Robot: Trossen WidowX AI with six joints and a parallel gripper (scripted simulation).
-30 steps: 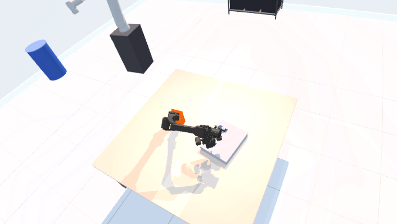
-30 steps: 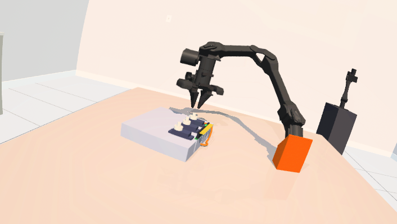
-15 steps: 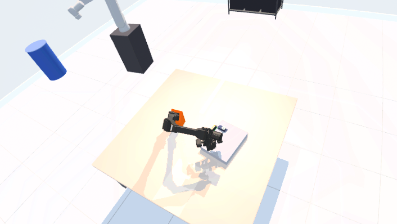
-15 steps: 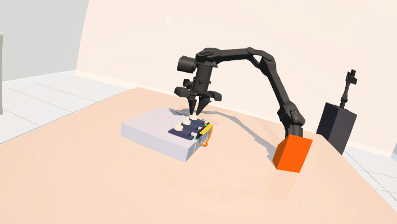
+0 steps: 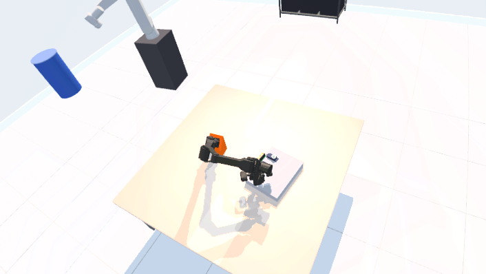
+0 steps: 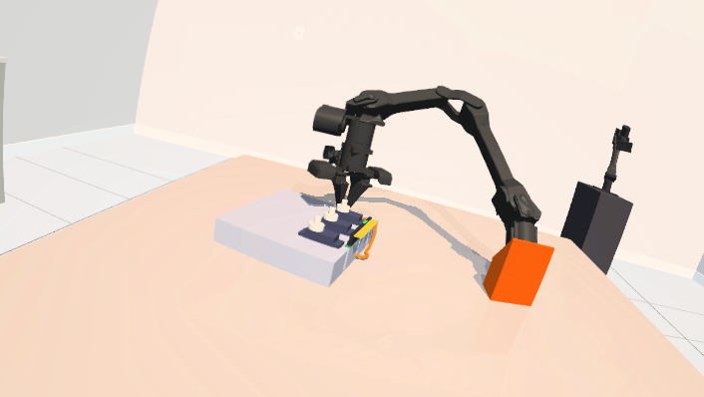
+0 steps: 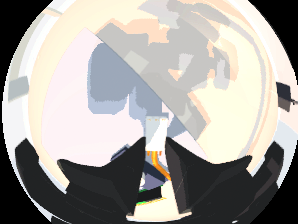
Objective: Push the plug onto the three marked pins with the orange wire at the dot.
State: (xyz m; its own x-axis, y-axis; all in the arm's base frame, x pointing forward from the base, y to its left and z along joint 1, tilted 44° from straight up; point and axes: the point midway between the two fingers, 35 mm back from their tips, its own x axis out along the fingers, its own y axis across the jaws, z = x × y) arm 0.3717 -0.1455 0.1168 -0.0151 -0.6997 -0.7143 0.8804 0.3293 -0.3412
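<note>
The pale plug (image 7: 156, 128) shows in the wrist view between the tips of my gripper (image 7: 156, 141) (image 6: 345, 200), which is shut on its sides; its far end sticks out past the tips. The orange part of its lead (image 7: 156, 161) (image 6: 363, 256) runs back from it. The tips are low over the pale block (image 5: 289, 169) (image 6: 269, 214) (image 7: 65, 105). Dark servos (image 6: 321, 236) (image 5: 272, 157) with cream horns sit on the block. The yellow band (image 6: 365, 229) marks the pin row along the block's edge. Single pins, the dot and the plug's holes are too small to tell.
An orange block (image 5: 220, 146) (image 6: 523, 274) stands at the arm's base on the table (image 5: 165, 179) (image 6: 175, 319). The servos and horns stand up close to the fingers. A blue cylinder (image 5: 56, 74) and a dark pedestal (image 5: 162, 63) are beyond the table.
</note>
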